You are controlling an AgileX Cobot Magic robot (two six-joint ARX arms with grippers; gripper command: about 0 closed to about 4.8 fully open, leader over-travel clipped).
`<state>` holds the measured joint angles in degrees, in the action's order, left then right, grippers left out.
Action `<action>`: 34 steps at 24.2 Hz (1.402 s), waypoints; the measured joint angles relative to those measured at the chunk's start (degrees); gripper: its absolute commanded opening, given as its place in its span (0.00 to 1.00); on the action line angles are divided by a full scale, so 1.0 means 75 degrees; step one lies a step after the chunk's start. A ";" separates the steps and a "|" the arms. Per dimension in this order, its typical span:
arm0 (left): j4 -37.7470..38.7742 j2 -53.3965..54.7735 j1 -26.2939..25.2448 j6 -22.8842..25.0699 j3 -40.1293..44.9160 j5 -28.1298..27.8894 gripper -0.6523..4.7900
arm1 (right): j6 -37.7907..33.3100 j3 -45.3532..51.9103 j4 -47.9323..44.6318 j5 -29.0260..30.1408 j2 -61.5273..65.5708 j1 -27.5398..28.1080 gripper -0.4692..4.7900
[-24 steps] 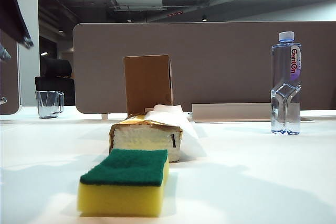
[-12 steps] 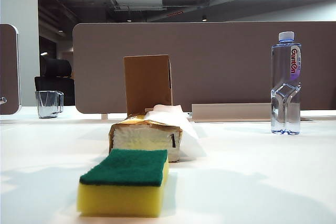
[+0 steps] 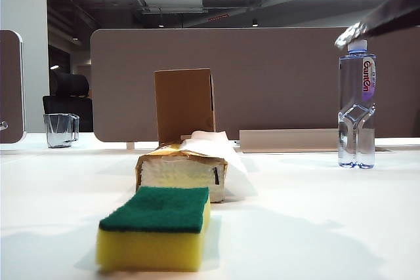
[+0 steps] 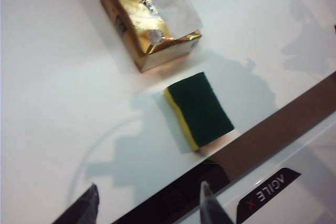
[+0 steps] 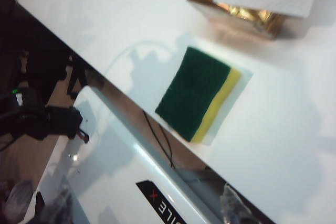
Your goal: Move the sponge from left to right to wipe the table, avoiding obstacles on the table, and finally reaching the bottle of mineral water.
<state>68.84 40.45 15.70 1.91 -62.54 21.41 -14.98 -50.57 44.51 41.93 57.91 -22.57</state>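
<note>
Above the sponge [image 3: 156, 226], which lies untouched on the desk [image 3: 315, 227] just before the tissue pack [image 3: 182, 170], the left pincer [image 4: 148, 205] has lifted away, jaws parted and empty. The right pincer [image 5: 142, 208], spread wide and empty, has swung in overhead, so no grasp or wipe has begun.

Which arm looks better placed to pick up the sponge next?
Probably the right. The right gripper hangs open above the sponge, its arm entering the exterior view upper right. The left gripper also hovers open, empty, but is absent from that view.
</note>
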 measured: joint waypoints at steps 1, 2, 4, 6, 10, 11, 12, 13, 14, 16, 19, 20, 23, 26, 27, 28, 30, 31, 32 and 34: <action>0.0085 -0.0093 -0.0003 0.0017 -0.0009 -0.0087 0.57 | -0.0009 0.0108 -0.0017 -0.0006 0.0093 -0.0131 0.78; 0.0117 -0.0096 -0.0006 0.0026 -0.0012 -0.0087 0.57 | -0.0026 0.0198 -0.0096 -0.0020 0.0143 -0.0213 0.78; 0.0201 -0.0085 -0.0003 0.0029 -0.0012 -0.0085 0.57 | -0.0347 0.0536 -0.0519 -0.0312 0.0262 -0.0624 0.78; 0.0230 -0.0061 -0.0003 0.0029 -0.0009 -0.0076 0.57 | -0.0536 0.0641 -0.0694 -0.0612 0.0262 -0.0848 0.78; 0.0289 -0.0178 -0.0003 0.0029 -0.0012 0.0020 0.57 | -0.1271 0.1014 -0.1711 -0.0959 0.0323 -0.1582 0.78; 0.0326 -0.0195 -0.0003 0.0026 -0.0012 0.0041 0.57 | -0.1530 0.1113 -0.2116 -0.1008 0.0510 -0.1743 0.78; 0.0341 -0.0207 -0.0003 0.0023 -0.0012 0.0055 0.57 | -0.1655 0.1131 -0.2247 -0.1032 0.0638 -0.1807 0.78; 0.0344 -0.0239 -0.0003 -0.0012 -0.0012 0.0067 0.57 | -0.1792 0.1139 -0.2486 -0.1067 0.0953 -0.1982 0.78; 0.0344 -0.0251 -0.0003 -0.0026 -0.0012 0.0070 0.57 | -0.1827 0.1139 -0.2634 -0.1090 0.1169 -0.2101 0.78; 0.0356 -0.0329 -0.0003 -0.0032 -0.0012 0.0128 0.57 | -0.1929 0.1142 -0.3002 -0.1198 0.1798 -0.2381 0.78; 0.0411 -0.0382 -0.0003 -0.0041 -0.0012 0.0326 0.57 | -0.2090 0.1163 -0.3456 -0.1230 0.2381 -0.2340 0.78; 0.0408 -0.0388 -0.0003 -0.0041 -0.0012 0.0347 0.57 | -0.2127 0.1163 -0.3576 -0.1256 0.2532 -0.2337 0.78; 0.0408 -0.0434 -0.0003 -0.0050 -0.0012 0.0382 0.57 | -0.2206 0.1163 -0.3803 -0.1317 0.2885 -0.2340 0.78; 0.0437 -0.0522 0.0000 -0.0055 -0.0012 0.0452 0.57 | -0.2381 0.1160 -0.4301 -0.1402 0.3267 -0.2407 0.78; 0.0437 -0.0525 0.0000 -0.0055 -0.0012 0.0460 0.57 | -0.2410 0.1163 -0.4351 -0.1440 0.3389 -0.2448 0.78; 0.0437 -0.0525 0.0000 -0.0055 -0.0012 0.0466 0.57 | -0.2433 0.1163 -0.4368 -0.1454 0.3465 -0.2454 0.78; 0.0443 -0.0530 -0.0003 -0.0058 -0.0012 0.0504 0.57 | -0.2489 0.1163 -0.4488 -0.1550 0.3643 -0.2544 0.78; 0.0446 -0.0530 -0.0003 -0.0061 -0.0012 0.0533 0.57 | -0.2521 0.1163 -0.4540 -0.1600 0.3742 -0.2582 0.78; 0.0446 -0.0536 0.0000 -0.0061 -0.0012 0.0548 0.57 | -0.2544 0.1163 -0.4558 -0.1626 0.3812 -0.2602 0.78; 0.0449 -0.0565 0.0000 -0.0067 -0.0012 0.0548 0.57 | -0.2576 0.1163 -0.4567 -0.1635 0.3934 -0.2646 0.78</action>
<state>72.20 36.21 15.70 1.41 -62.63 25.52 -34.30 -41.85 10.26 29.67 87.42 -42.41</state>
